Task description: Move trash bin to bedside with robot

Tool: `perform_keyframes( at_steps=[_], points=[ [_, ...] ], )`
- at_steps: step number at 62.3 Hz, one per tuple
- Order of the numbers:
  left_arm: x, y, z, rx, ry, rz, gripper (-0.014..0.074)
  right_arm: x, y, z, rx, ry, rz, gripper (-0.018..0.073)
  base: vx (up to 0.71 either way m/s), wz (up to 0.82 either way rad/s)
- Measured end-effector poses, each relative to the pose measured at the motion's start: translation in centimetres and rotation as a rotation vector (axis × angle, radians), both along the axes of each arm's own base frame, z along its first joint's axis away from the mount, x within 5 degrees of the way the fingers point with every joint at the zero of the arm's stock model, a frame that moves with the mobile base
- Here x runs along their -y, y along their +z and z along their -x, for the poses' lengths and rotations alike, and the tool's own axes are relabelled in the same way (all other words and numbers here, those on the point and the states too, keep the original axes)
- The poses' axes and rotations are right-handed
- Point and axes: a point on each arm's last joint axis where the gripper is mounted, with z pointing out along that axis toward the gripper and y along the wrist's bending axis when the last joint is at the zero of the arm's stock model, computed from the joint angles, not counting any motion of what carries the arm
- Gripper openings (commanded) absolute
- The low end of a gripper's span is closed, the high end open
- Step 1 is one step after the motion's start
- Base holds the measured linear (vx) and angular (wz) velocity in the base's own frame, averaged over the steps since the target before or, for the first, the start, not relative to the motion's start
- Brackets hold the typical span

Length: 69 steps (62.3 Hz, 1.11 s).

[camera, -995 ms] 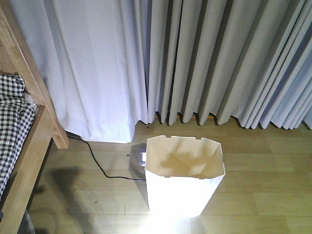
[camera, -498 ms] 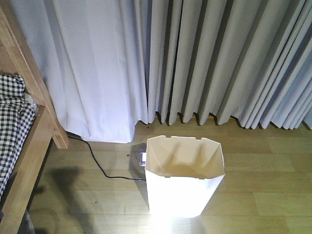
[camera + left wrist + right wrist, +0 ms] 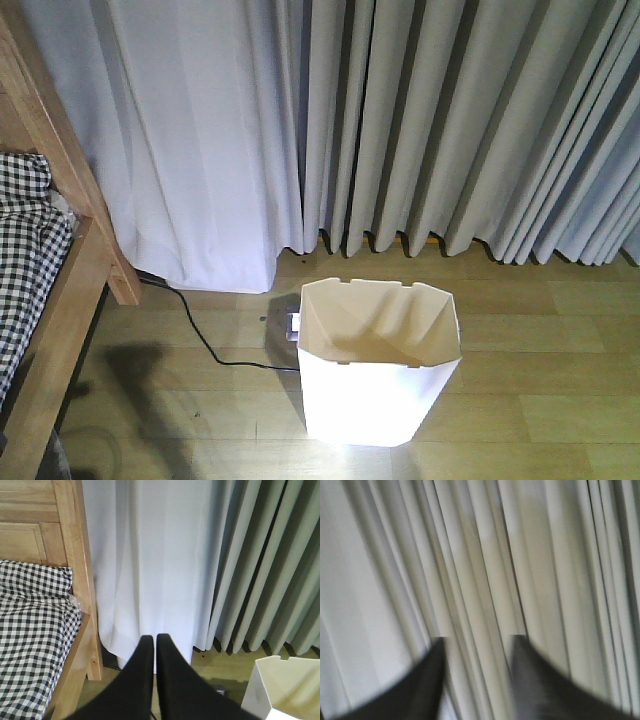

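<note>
Trash bin [image 3: 378, 370]: upright on wood floor [image 3: 540, 380], open top up, just in front of curtain [image 3: 420, 130]; well apart from bed frame [image 3: 70, 250], which lies to bin's left. Black cable [image 3: 205, 340] runs on floor between bin and bed. Left gripper [image 3: 151, 639]: fingers pressed together, empty; bin lies below and right of it, bed to its left. Right gripper [image 3: 476, 642]: fingers spread, empty, facing curtain; bin not in its view. Judgement: left arm likely nearer bin; move must carry bin leftward toward bed.

The trash bin [image 3: 378, 365] stands on the floor [image 3: 540, 400] ahead of me, curtains [image 3: 400, 120] behind it at twelve o'clock, the bed frame [image 3: 70, 270] well apart at nine o'clock, a cable [image 3: 205, 345] between them.
</note>
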Motion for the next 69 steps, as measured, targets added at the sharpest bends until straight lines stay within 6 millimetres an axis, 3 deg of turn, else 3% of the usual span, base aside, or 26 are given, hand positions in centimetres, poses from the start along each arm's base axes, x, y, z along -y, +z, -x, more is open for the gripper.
perform_keyframes(
  at_steps=[43, 51, 69],
  points=[
    [0.0, 0.0, 0.0, 0.0, 0.0, 0.0, -0.0006, 0.3, 0.1, 0.0, 0.005, -0.046, 0.103, -0.0009, 0.0, 0.0],
    [0.0, 0.0, 0.0, 0.0, 0.0, 0.0, -0.0006, 0.1, -0.5, 0.0, -0.051, -0.018, 0.192, -0.0009, 0.0, 0.0],
    [0.0, 0.0, 0.0, 0.0, 0.0, 0.0, -0.0006, 0.9, -1.3, 0.0, -0.149, -0.096, 0.218, -0.0009, 0.0, 0.0]
  ],
)
